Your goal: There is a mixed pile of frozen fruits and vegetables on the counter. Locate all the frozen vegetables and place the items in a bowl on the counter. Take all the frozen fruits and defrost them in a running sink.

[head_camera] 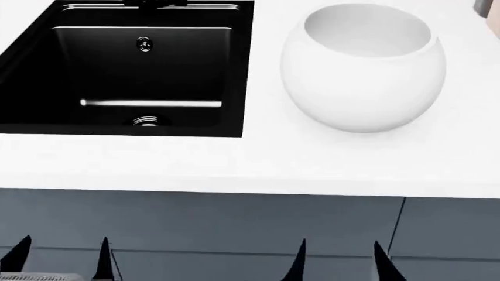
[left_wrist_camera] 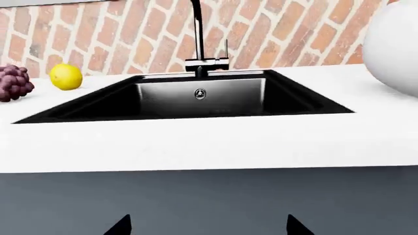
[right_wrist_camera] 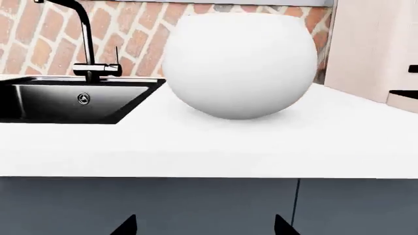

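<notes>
Behind the worktop you have a red brick wall (left_wrist_camera: 294, 34) with pale mortar, running the whole width in the left wrist view. At the far end a light beige appliance (right_wrist_camera: 372, 46) stands on the worktop, in front of the brick.

- A home kitchen — a matte black sink (left_wrist_camera: 196, 95) with a thin tap (left_wrist_camera: 199, 39) is set into a white table (head_camera: 258, 164).
- Dark grey-blue cabinet fronts (right_wrist_camera: 196, 205) below; a red brick wall (left_wrist_camera: 294, 29) behind.
- A lemon (left_wrist_camera: 66, 77) and grapes (left_wrist_camera: 13, 82) lie beside the basin — a white bowl (head_camera: 363, 67) stands near.
</notes>
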Robot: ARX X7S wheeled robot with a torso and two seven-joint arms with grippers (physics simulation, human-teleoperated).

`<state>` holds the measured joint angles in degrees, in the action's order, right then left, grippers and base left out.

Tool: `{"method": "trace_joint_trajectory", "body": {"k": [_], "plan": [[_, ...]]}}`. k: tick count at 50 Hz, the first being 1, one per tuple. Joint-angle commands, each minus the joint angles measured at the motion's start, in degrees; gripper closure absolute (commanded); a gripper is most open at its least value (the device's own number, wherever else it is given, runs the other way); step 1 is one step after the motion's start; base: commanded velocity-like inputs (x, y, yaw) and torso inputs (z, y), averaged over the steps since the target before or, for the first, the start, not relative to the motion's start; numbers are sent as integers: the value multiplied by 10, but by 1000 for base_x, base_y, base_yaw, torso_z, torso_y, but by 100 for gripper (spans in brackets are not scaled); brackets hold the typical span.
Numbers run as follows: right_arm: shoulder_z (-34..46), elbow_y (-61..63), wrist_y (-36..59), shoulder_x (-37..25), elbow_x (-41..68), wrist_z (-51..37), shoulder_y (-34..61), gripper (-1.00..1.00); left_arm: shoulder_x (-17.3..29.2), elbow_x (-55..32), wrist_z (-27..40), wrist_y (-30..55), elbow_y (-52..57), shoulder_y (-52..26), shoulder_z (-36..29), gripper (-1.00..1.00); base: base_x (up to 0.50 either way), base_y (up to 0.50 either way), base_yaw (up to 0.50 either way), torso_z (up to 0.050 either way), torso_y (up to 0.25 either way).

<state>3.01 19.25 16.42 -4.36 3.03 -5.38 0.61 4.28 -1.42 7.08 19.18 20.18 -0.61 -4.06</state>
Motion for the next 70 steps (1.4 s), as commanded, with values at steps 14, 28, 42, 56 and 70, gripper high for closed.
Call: {"method": "trace_joint_trajectory", "body": {"k": [14,28,42,56,70], "plan": [[-26,267,286,-29,24,-16,45,-100,5,-34,-2,228,241,-35,24,-100,0,0,0,29,0],[-17,287,298,-45,20,-26,46,-100,16,-54,5,230,255,-20,32,-100,0,0,0,50,0],[-32,307,326,-58,21,-36,62,-100,17,-86,12,262,262,-21,51,-100,0,-200,0,28,0],[-26,309,345,-71,17,-44,66,-100,22,-92,27,271,243,-40,46,-100,0,-500,0,0,0],[-16,311,324,-93,8,-43,62,-100,38,-104,31,274,246,-37,68,-100,345,-319,0,0,0]]}}
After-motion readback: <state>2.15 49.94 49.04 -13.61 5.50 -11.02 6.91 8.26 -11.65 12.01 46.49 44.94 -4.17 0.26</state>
